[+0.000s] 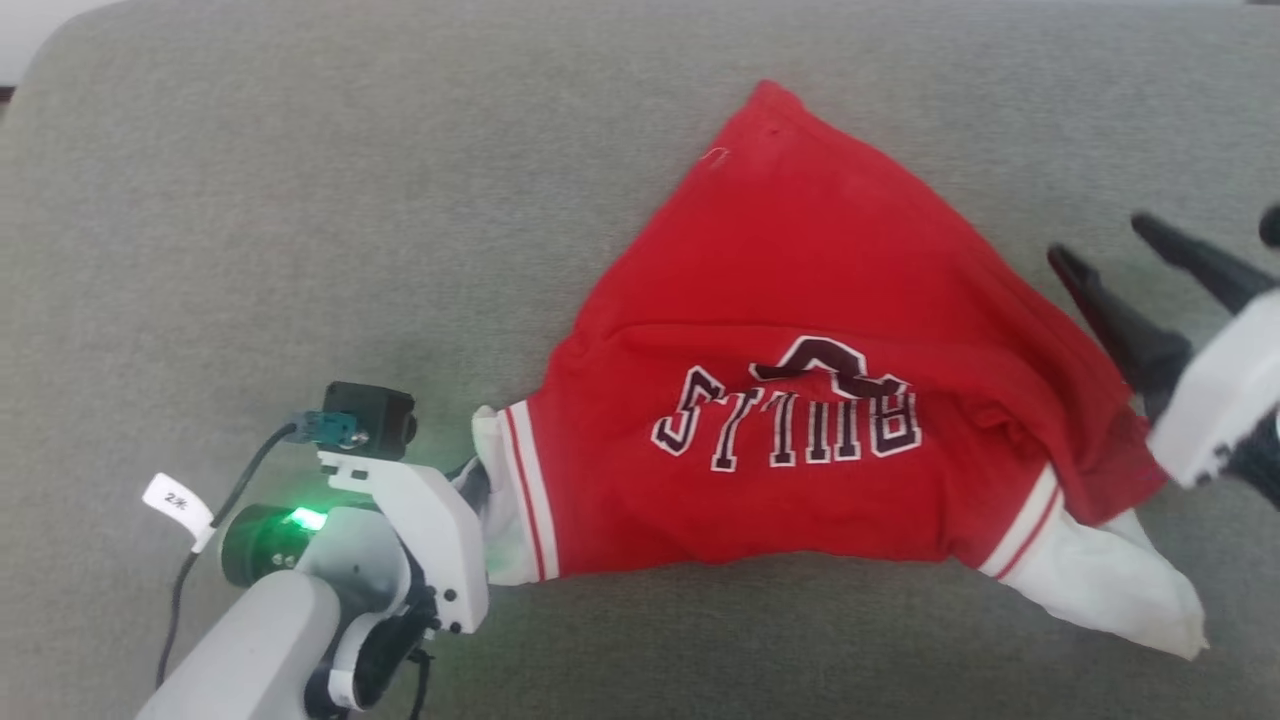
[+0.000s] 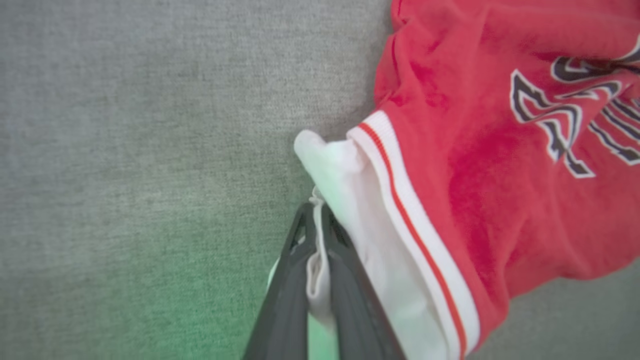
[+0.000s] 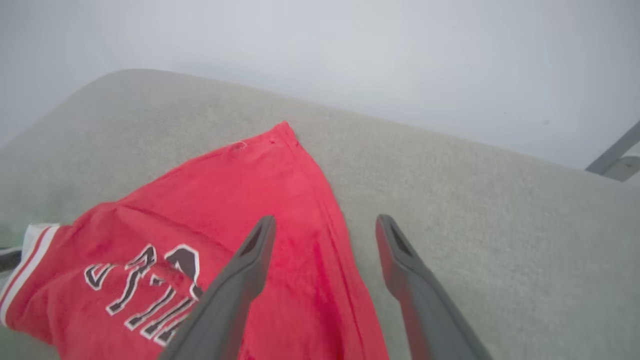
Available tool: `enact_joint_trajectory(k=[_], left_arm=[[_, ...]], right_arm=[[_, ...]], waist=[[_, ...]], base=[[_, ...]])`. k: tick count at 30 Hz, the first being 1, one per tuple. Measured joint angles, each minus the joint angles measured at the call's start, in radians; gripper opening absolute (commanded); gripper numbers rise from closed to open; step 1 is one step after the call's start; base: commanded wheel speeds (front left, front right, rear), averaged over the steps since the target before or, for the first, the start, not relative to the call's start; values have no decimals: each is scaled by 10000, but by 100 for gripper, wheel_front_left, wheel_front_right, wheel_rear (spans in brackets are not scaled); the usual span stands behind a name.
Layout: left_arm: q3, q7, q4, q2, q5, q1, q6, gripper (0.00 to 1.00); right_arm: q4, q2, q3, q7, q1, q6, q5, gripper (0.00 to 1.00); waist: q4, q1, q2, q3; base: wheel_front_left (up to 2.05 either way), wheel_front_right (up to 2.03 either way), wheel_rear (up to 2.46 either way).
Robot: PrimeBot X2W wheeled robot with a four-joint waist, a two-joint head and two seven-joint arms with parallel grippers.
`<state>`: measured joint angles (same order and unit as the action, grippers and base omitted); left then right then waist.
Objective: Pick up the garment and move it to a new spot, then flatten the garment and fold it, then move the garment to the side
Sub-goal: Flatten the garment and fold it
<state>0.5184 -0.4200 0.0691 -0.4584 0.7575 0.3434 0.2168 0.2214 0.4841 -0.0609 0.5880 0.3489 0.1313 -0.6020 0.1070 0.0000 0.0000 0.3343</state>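
Where the head view looks down, a grey cloth surface (image 1: 300, 200) spreads under everything, its far corner rounded at 11 o'clock, and the garment (image 1: 800, 330) lies crumpled right of centre, red point toward 12 o'clock, lettering upside down. At 7 o'clock the left gripper (image 1: 472, 486) has its fingertips hidden behind a white sleeve (image 1: 505, 500); at 3 o'clock the right gripper (image 1: 1100, 240) stands spread wide and empty just beside the red cloth, its body cut by the frame. Along the left wrist view, the left gripper (image 2: 316, 210) is pinched tight on a fold of that sleeve, green glow tinting the surface at 7 o'clock, the lettering blurred at 3 o'clock. From the right wrist view, the right gripper (image 3: 326, 222) gapes above the garment's edge, holding nothing; a pale wall (image 3: 350, 50) rises beyond the surface, and a grey bar (image 3: 612, 150) at 3 o'clock is cut off
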Motion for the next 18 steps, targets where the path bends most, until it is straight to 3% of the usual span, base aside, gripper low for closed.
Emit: enact_joint_trajectory(k=[9,18], left_arm=[[596,176,234,727,-65,384,-343,0],[1150,393,748,1534,-113,867,-825,0]], right_arm=[[-2790,625,-1624,-548,2886,-4,-150,100],[-5501,1267,-2767,-305,4842,-4,-502,100]], waist=[[1104,0,0,237],[2593,0,0,505]], base=[[0,0,0],[0,0,0]])
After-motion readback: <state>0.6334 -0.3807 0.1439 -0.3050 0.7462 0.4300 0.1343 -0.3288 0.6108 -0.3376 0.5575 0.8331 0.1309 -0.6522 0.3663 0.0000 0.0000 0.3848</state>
